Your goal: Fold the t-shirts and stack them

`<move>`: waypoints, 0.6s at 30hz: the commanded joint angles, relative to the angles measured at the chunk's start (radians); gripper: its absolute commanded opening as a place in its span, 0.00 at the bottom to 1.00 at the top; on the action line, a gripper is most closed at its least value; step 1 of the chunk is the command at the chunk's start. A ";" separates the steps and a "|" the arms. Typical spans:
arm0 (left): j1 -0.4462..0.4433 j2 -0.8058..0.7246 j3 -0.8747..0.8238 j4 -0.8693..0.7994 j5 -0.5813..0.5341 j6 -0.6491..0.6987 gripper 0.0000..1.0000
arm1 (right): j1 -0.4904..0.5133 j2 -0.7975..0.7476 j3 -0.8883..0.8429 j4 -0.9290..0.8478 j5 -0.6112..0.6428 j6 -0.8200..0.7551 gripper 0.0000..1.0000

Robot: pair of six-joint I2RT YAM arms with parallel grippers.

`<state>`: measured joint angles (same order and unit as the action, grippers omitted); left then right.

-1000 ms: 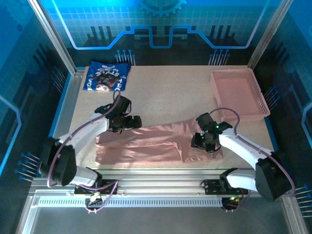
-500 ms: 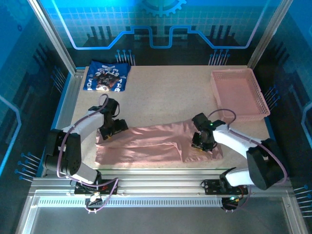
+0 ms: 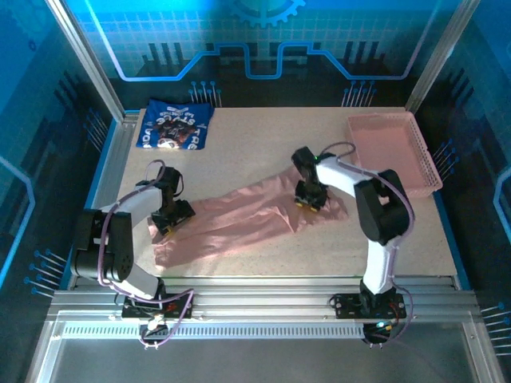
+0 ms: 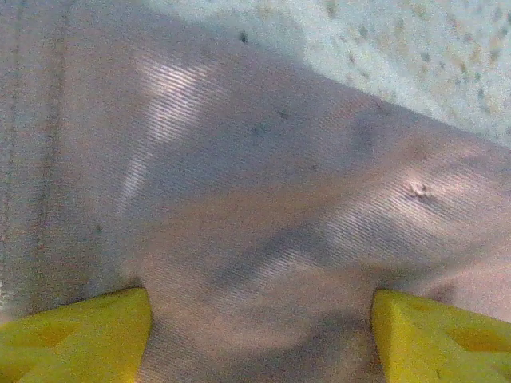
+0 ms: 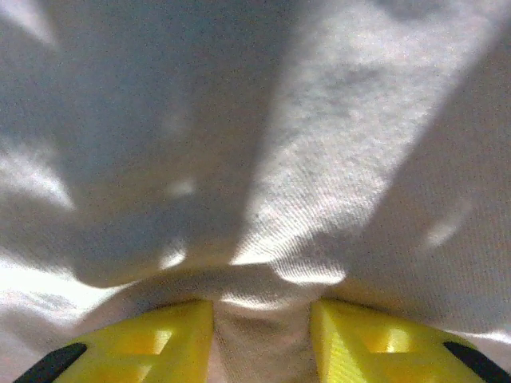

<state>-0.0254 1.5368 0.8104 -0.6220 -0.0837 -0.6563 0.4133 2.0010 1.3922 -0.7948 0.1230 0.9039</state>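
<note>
Both arms down on the plain dusty pink cloth t-shirt

The left arm (image 3: 132, 203) bends out to the t-shirt's left end, where the left gripper (image 3: 170, 217) points down, its yellow fingers (image 4: 80, 331) spread wide and pressed onto the cloth. The right arm (image 3: 375, 207) reaches forward, folded at the elbow, to the t-shirt's right end. There the right gripper (image 3: 309, 199) has its yellow fingers (image 5: 160, 335) close together, pinching a raised fold of cloth.

Blue light is glowing from the gridded blue back panel (image 3: 319, 32), tinting the overhead view, while the speckled beige tabletop (image 3: 255, 152) is sitting evenly lit. Close up, the dusty pink cloth t-shirt is washing out under bright patches, with soft grey shadows crossing it.
</note>
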 commanded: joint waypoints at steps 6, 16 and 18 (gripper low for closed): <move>0.028 0.032 0.048 0.026 0.066 -0.040 0.76 | -0.081 0.616 0.928 -0.259 -0.017 -0.107 0.46; 0.011 0.028 0.040 0.030 0.213 -0.073 0.76 | -0.130 0.813 1.306 0.264 -0.386 -0.029 0.60; 0.000 0.014 0.028 0.030 0.217 -0.082 0.76 | -0.132 0.755 1.324 0.292 -0.388 -0.068 0.63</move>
<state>-0.0128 1.5681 0.8501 -0.5774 0.0757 -0.7101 0.2928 2.8037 2.6892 -0.6510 -0.1871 0.8555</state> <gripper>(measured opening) 0.757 0.619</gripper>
